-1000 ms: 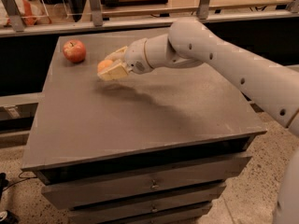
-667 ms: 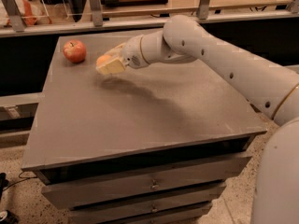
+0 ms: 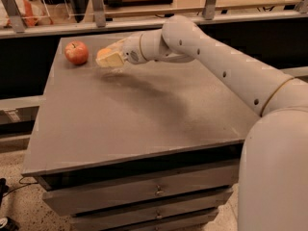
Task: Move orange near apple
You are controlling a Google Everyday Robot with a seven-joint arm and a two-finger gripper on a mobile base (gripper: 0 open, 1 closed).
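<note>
Here, claw (image 3: 109, 59): clenched around the orange (image 3: 102, 53), just above the bench (image 3: 144, 124).
Apple (image 3: 76, 52): on the bench near the claw's tip, not touching.
Arm (image 3: 216, 66): stretches back from the claw over the bench's far half.

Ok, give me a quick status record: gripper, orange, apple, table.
gripper: over the table's far part, just right of the apple in view, closed on the orange
orange: between the fingers, apparently just off the tabletop, not touching the apple
apple: upright on the table, near the far corner at view left
table: grey top, drawers beneath
</note>
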